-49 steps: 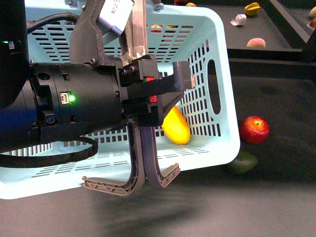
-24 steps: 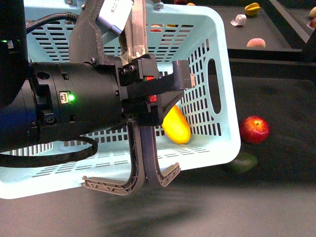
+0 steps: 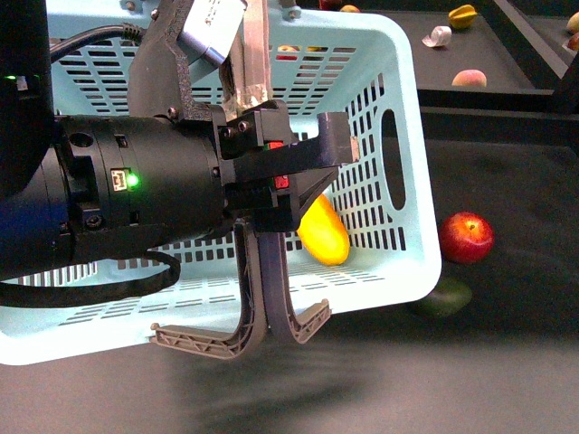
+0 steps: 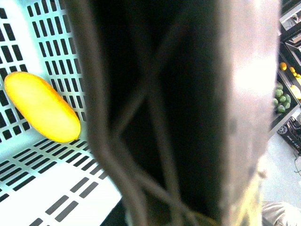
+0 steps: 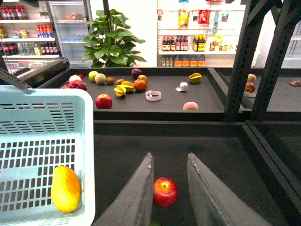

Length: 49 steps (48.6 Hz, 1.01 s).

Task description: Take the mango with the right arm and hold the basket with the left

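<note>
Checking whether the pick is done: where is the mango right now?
In the front view the mango lies inside the basket, by its right wall; the red apple sits outside.

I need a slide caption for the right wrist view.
Open right pincer framing a red apple; mango lying inside the basket.

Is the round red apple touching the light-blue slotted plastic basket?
Apart. The right wrist view shows dark surface between the round red apple and the light-blue slotted plastic basket.
</note>
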Each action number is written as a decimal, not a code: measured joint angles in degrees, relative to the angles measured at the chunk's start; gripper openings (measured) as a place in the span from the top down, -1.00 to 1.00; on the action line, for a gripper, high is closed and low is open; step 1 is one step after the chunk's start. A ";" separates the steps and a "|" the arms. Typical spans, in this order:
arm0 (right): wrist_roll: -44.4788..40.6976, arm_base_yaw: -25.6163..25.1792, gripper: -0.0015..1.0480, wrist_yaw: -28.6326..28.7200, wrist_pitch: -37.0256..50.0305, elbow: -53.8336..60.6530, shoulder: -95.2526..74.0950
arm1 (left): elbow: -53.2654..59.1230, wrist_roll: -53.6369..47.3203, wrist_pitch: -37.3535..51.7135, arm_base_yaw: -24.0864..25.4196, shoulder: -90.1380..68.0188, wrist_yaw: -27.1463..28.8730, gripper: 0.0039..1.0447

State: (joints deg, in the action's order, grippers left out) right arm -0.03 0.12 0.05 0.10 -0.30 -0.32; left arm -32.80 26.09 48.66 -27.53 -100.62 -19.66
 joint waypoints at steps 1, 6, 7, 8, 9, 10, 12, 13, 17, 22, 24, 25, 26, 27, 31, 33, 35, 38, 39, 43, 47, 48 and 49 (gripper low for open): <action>0.00 0.00 0.37 0.02 0.00 0.00 0.00 | 0.00 -0.02 -0.02 0.00 0.00 0.00 0.70; 0.00 0.00 -0.03 0.02 0.00 0.00 0.00 | 0.04 -0.24 0.42 -0.20 -0.11 1.22 0.70; 0.00 0.00 -0.10 0.00 0.00 0.00 0.00 | 0.17 -0.31 2.03 -0.72 -0.59 3.93 0.70; 0.00 0.00 -0.17 0.00 0.00 0.00 0.00 | 0.17 -0.15 3.89 -0.98 -1.29 6.99 0.70; 0.00 0.00 -0.24 -0.02 -0.02 0.00 0.00 | 0.07 0.00 5.25 -1.44 -2.16 10.23 0.70; 0.00 0.00 -0.27 0.00 -0.02 0.00 0.00 | -0.09 -0.04 5.55 -1.62 -2.56 11.91 0.70; 0.00 0.00 -0.40 0.13 -0.02 0.00 0.02 | -0.83 -0.09 5.66 -2.12 -3.61 17.05 0.70; 0.00 0.00 -0.44 0.13 -0.02 0.00 0.02 | -1.62 0.24 5.44 -2.23 -4.13 19.98 0.70; 0.00 0.00 -0.74 0.00 -0.04 0.00 0.07 | -6.82 3.61 3.13 -1.40 -5.86 27.95 0.70; 0.02 0.00 -0.84 0.00 -0.07 0.00 0.07 | -12.68 9.53 -0.48 0.26 -8.28 34.16 0.70; 0.02 0.00 -0.83 0.00 -0.07 0.00 0.07 | -14.14 11.56 -1.40 0.96 -9.03 35.06 0.70; 0.04 0.00 -0.83 0.00 -0.07 0.00 0.07 | -15.10 13.81 -2.03 1.53 -9.64 35.78 0.70; 0.04 0.00 -0.84 0.00 -0.07 0.00 0.07 | -16.00 15.76 -2.71 2.08 -10.16 36.39 0.70; 0.04 0.00 -0.84 0.02 -0.07 0.00 0.07 | -16.92 17.35 -3.45 2.69 -10.78 36.98 0.70; 0.04 0.00 -0.84 0.02 -0.07 0.00 0.07 | -20.20 26.69 -5.75 5.22 -13.49 38.18 0.70; 0.04 0.00 -0.84 0.04 -0.07 0.00 0.07 | -21.33 29.35 -6.43 6.14 -14.53 38.29 0.70; 0.04 0.00 -0.84 0.04 -0.07 0.00 0.07 | -22.29 32.44 -6.69 7.04 -15.63 38.42 0.70; 0.04 0.00 -0.84 0.04 -0.07 0.00 0.07 | -23.74 37.62 -7.04 8.33 -17.22 38.77 0.70; 0.04 0.00 -0.84 0.02 -0.07 0.00 0.07 | -24.28 39.23 -7.15 8.72 -17.88 39.06 0.70; 0.04 0.00 -0.84 0.02 -0.07 0.00 0.07 | -26.01 42.82 -6.80 9.94 -19.65 39.23 0.70; 0.04 0.00 -0.84 0.02 -0.07 0.00 0.07 | -28.55 48.09 -5.97 11.69 -22.10 38.64 0.70; 0.04 0.00 -0.84 0.02 -0.07 0.00 0.07 | -29.03 49.05 -5.97 12.07 -22.62 38.25 0.70; 0.04 0.00 -0.84 0.02 -0.07 0.00 0.07 | -29.35 49.83 -5.97 12.37 -23.08 38.21 0.70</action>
State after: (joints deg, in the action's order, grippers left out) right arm 0.01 0.12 0.08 0.03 -0.30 -0.25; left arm -62.15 75.92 42.70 -15.16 -123.70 18.55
